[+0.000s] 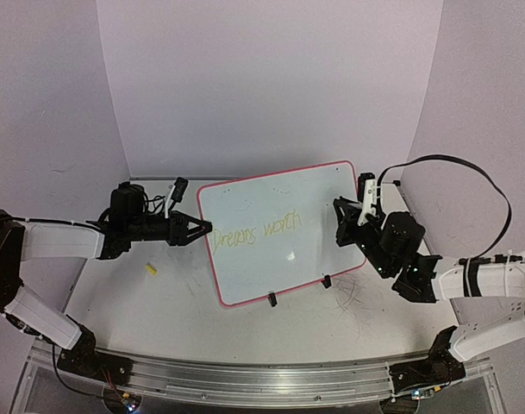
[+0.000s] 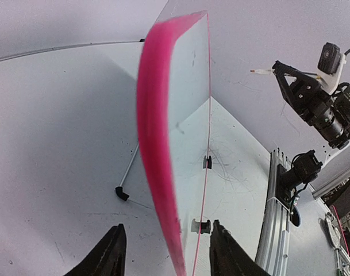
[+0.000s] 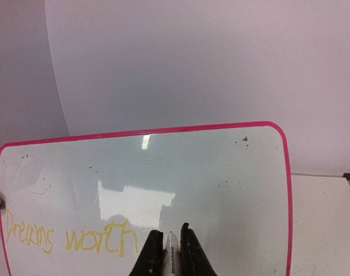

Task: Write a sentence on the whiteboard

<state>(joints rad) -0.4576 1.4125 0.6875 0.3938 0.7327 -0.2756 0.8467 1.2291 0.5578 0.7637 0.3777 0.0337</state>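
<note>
The whiteboard (image 1: 284, 250) stands tilted on small black legs, pink rim all round. The sentence (image 1: 253, 231) reads "Dreams worth" in yellow, also seen in the right wrist view as the sentence (image 3: 65, 237) at the lower left of the whiteboard (image 3: 209, 172). My left gripper (image 1: 205, 228) is open at the board's left edge, its fingers (image 2: 108, 256) standing either side of the pink rim (image 2: 154, 115) without pinching it. My right gripper (image 1: 340, 211) is shut on a white marker (image 3: 172, 248) and sits in front of the board's right part. Its marker tip (image 2: 254, 72) is clear of the surface.
A small yellow piece (image 1: 151, 269) lies on the tabletop left of the board. Faint grey scribbles (image 1: 353, 297) mark the table near the board's front legs (image 1: 271, 300). A thin rear prop (image 2: 124, 188) braces the board from behind. Lilac walls close in the back and sides.
</note>
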